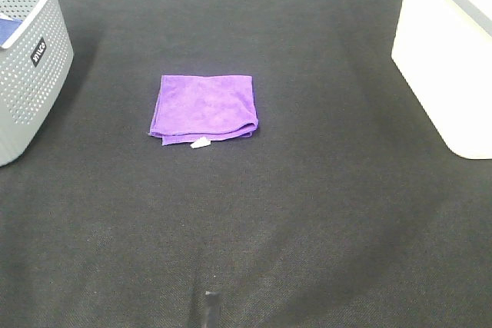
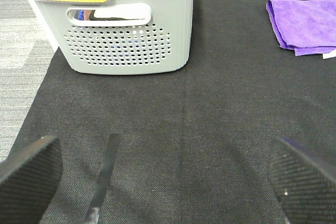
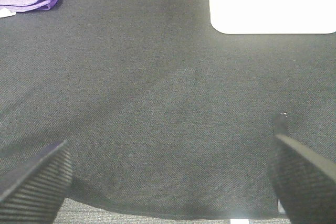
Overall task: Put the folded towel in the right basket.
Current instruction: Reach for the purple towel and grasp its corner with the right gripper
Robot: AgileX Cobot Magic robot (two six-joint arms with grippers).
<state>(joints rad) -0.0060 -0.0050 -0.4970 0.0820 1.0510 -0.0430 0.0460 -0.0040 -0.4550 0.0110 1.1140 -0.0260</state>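
Reaching for towel (image 1: 204, 107): it lies folded flat mid-bench (image 1: 323, 220), well apart from right basket (image 1: 450, 59) | right claw (image 3: 168, 179) wide open, empty, over bare bench | left claw (image 2: 167, 179) wide open, empty | best: right claw takes the doubled edge, pinches all layers so the fold holds, lifts above the basket rim before crossing.

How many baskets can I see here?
2. A grey perforated basket sits at the left edge; a white basket sits at the right edge. Neither shows fully.

Purple towel (image 1: 204, 107), perforated grey basket (image 1: 31, 74), black mat (image 1: 307, 213)
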